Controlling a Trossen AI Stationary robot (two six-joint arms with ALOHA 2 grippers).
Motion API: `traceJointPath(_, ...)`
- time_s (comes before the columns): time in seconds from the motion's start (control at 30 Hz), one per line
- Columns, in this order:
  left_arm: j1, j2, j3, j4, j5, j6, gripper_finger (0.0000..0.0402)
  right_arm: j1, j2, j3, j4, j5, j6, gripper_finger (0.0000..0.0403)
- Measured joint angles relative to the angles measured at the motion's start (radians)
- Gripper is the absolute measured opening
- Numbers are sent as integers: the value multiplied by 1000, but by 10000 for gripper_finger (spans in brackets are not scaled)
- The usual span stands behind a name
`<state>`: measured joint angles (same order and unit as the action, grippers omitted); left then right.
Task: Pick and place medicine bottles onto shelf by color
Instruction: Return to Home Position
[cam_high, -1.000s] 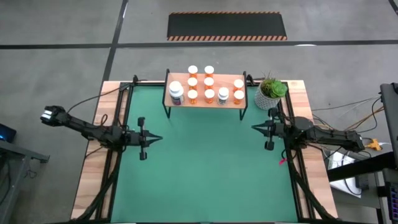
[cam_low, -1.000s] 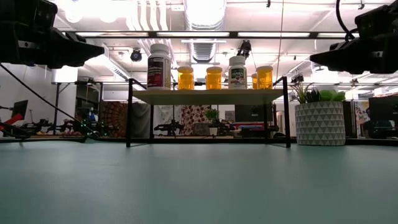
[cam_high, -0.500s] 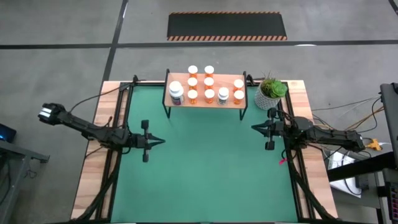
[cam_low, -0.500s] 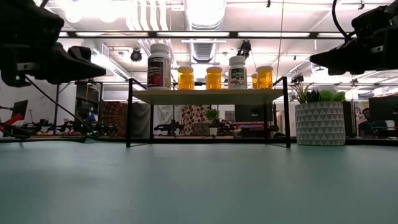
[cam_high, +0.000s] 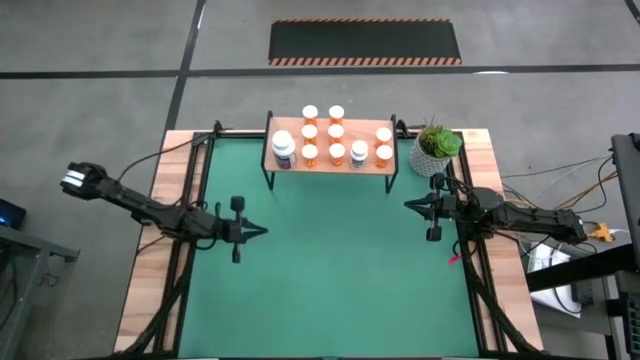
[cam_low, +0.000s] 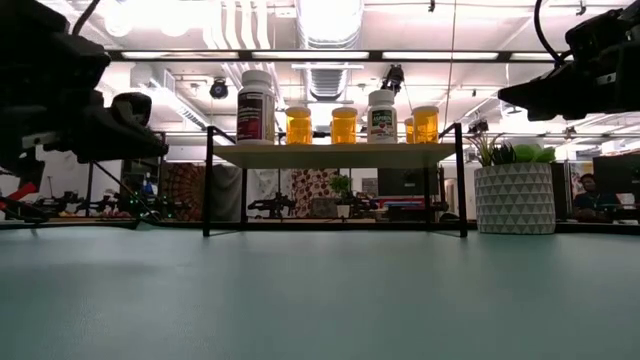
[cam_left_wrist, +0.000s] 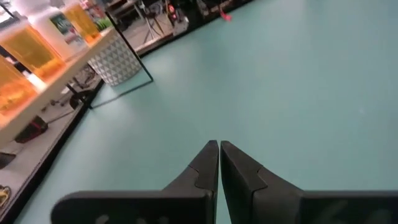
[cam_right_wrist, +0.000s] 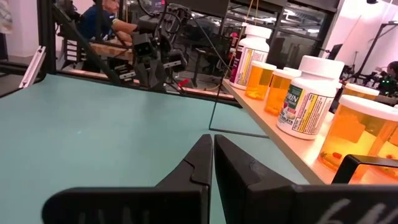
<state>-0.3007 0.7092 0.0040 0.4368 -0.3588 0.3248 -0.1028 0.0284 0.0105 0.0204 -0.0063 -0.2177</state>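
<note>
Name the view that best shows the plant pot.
The low view: the pot stands whole, side-on. The high view shows mostly leaves; the left wrist view, part of its wall; the right wrist view, nothing.

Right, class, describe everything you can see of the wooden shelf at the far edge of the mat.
The shelf is a low rectangular light-wood board on thin black metal legs, standing level at the far edge of the green mat. Ten white-capped medicine bottles stand upright on it in rows, mostly orange, with a larger white bottle at its left end. A potted plant sits apart to its right. The left gripper and right gripper, both shut, hover well clear.
</note>
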Motion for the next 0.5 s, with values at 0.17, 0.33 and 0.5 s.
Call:
traceJointPath(0.17, 0, 60, 0, 0, 0, 0, 0, 0, 0, 0, 0, 0, -1, 9)
traceJointPath(0.33, 0, 120, 0, 0, 0, 0, 0, 0, 0, 0, 0, 0, -1, 9)
traceJointPath(0.5, 0, 180, 0, 0, 0, 0, 0, 0, 0, 0, 0, 0, 0, 9)
